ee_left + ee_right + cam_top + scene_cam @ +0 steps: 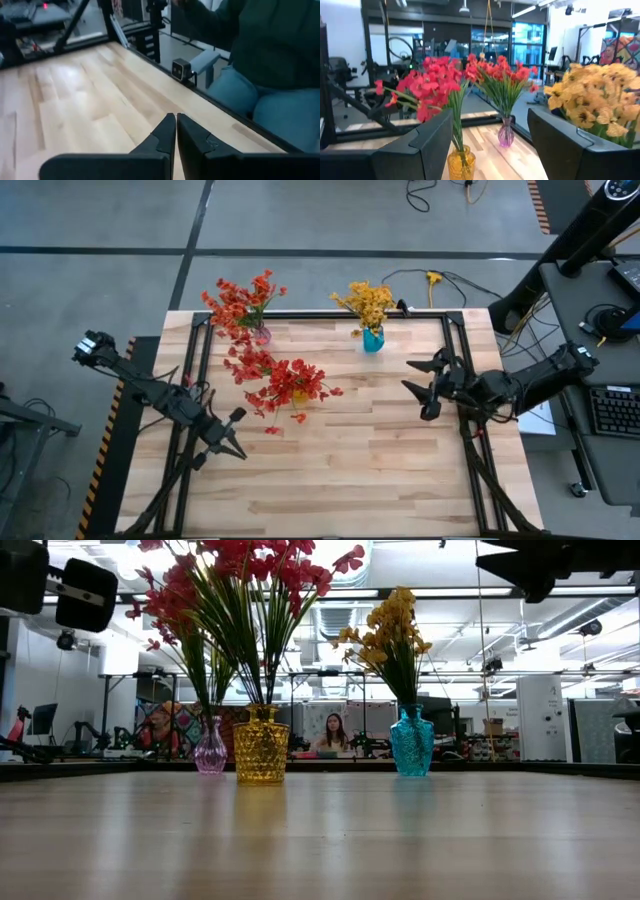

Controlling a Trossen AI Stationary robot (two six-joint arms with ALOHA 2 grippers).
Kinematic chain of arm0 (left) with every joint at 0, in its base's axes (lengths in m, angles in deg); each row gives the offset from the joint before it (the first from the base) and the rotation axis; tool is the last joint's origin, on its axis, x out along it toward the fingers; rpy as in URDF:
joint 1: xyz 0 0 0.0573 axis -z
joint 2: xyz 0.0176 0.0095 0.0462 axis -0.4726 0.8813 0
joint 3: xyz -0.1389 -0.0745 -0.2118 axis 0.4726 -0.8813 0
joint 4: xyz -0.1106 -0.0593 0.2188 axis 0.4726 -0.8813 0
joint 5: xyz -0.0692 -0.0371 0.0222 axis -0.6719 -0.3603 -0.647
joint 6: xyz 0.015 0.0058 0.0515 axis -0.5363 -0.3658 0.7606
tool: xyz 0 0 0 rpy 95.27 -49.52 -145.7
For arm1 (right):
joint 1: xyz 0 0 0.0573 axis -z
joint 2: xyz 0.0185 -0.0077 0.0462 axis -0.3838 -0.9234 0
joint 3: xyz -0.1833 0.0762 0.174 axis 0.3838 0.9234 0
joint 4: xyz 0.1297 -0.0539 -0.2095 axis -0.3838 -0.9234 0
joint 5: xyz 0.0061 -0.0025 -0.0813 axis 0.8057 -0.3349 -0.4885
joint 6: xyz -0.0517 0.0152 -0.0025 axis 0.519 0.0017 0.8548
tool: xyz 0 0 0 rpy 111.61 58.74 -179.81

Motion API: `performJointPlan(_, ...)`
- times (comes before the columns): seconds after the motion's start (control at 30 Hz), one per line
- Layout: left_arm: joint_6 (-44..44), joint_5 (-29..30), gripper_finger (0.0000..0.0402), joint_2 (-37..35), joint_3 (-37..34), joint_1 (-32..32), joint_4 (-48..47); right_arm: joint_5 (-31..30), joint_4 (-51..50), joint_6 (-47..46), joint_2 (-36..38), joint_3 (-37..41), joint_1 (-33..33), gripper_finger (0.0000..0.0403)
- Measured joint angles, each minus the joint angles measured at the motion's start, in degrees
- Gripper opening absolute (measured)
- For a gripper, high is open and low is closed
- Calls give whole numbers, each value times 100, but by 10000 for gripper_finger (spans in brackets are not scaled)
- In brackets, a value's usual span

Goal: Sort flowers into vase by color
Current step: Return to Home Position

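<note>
On the table (pixel 350 470), the right gripper (pixel 407 375) hangs spread, right of the yellow vase (pixel 299 394). The left gripper (pixel 176 119) (fingers pressed together) sits to its left. All the flowers (pixel 292 378) stand in vases. If an arm swings low on its way home, it could snag the blossoms and topple the vase.

Both arms are matte black: the left arm (pixel 150 388) is a chain of slim links and knobbly joints with pale patches at its outer end, and the right arm (pixel 530 383) looks thicker and rounder in its segments. The left gripper (pixel 176 120) has two dark fingers (pixel 160 140) tapering to thin wedge tips from a flat crossbar (pixel 105 167). The right gripper (pixel 490 125) shows broad, slab-like black fingers (pixel 427 145) with bevelled edges.
</note>
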Motion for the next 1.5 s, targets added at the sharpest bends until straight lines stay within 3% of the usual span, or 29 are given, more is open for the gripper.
performJointPlan(0.2, 672, 9, 0, -440, -16, -29, -83, 8, 9, 231, 780, 351, 0, 244)
performJointPlan(0.33, 781, 151, 0, -1008, 184, -202, -1108, 10, 0, 310, 1367, 613, 0, 247)
performJointPlan(0.5, 942, 107, 0, -1736, 350, -337, -1702, 2, -10, 270, 2008, 935, 0, 244)
performJointPlan(0.7, 732, -30, 0, -2218, -239, -341, -1376, -9, -1, 280, 2533, 1213, 0, 242)
performJointPlan(0.9, 682, -27, 0, -2529, -975, -341, -797, -68, -52, 343, 2520, 1247, -2, 242)
performJointPlan(1.2, 501, 10, 0, -2698, -1183, -341, -545, 73, -453, 76, 2524, 1391, 0, 242)
performJointPlan(1.37, 527, 906, 0, -2652, -1196, -364, -440, 274, -583, 84, 2524, 1391, 0, 242)
performJointPlan(1.4, 637, 916, 0, -2654, -1199, -367, -323, 385, -510, 82, 2524, 1391, 0, 242)
performJointPlan(1.5, 1348, 217, 0, -2655, -1192, -363, 435, 1392, 251, 270, 2505, 1391, 0, 242)
